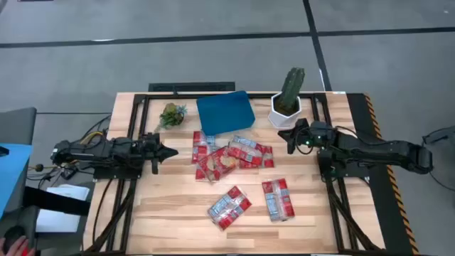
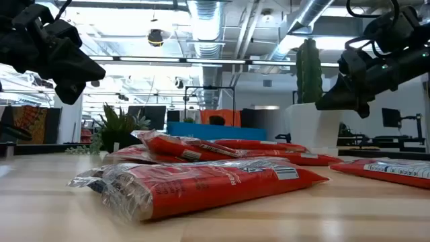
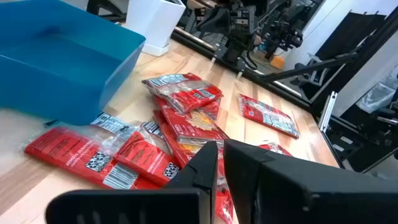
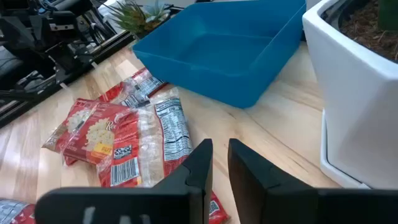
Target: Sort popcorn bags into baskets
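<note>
Both tools hold nothing, the left one's fingers almost together with a thin gap, the right one's part open. On the high view the left tool [image 1: 168, 151] hovers at 9 o'clock of the bench [image 1: 170, 210], pointing to the centre; the right tool [image 1: 291, 137] hovers at 3 o'clock, near the white pot with the cactus [image 1: 288, 99].

Going from left to right at the far side: a small green plant [image 1: 170, 114] at 11 o'clock, then the blue basket [image 1: 225, 112] at 12 o'clock, which seems to hold no packet, then the pot at 1 o'clock. The popcorn bags are still all on the wood. A pile of overlapping bags [image 1: 222, 158] lies in the centre, just in front of the basket, and two separate bags [image 1: 229, 207] [image 1: 277, 198] lie toward 6 o'clock.

I judge the bags to be light, soft and a little slippery, because the film is glossy and wrinkled. The flat sealed edge looks the best place to pinch, and the separate bags are easier than the pile.

The bench is pale wooden planks with a black frame, smooth and flat. Behind it is an open workshop with ceiling pipes, lamps and screens; the floor is grey.
</note>
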Robot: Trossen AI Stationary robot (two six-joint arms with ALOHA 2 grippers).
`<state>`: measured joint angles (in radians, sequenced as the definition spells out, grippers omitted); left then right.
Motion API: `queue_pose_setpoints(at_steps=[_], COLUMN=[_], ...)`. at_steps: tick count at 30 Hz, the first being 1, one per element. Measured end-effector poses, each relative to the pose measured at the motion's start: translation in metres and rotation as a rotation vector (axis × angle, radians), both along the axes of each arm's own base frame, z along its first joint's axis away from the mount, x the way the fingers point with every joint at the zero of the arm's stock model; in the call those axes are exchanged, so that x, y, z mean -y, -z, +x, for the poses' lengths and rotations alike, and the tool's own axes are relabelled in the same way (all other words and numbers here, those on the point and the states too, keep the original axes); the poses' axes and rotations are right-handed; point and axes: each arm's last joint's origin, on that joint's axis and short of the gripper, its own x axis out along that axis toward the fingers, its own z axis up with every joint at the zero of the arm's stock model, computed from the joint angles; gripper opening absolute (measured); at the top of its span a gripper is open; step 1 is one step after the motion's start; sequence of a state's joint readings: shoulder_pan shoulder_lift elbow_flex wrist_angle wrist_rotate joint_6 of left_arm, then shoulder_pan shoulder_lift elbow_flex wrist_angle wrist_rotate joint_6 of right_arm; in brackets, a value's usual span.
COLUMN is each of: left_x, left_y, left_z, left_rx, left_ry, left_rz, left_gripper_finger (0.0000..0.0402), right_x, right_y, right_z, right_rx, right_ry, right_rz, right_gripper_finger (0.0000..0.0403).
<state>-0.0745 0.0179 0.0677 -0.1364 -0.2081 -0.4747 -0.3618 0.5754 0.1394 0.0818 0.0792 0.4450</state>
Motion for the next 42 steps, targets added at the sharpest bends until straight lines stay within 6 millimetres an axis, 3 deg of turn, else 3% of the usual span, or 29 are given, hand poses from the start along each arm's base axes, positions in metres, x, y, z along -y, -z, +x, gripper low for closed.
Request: queue_pose_setpoints(at_steps=[36, 42], left_x=[-0.0001, -0.0039], left_y=[-0.0001, -0.0028], left_z=[0.0, -0.0002], left_rx=[0.002, 0.047], left_ry=[-0.003, -0.14], left_rz=[0.0, -0.046], left_gripper_finger=[0.0016, 0.0016], right_x=[0.0, 0.0], right_y=[0.0, 0.0], right_z=[0.0, 0.0], right_rx=[0.0, 0.0], right_ry=[0.0, 0.0], right_rz=[0.0, 0.0], right_gripper_finger=[0.0076, 0.0076])
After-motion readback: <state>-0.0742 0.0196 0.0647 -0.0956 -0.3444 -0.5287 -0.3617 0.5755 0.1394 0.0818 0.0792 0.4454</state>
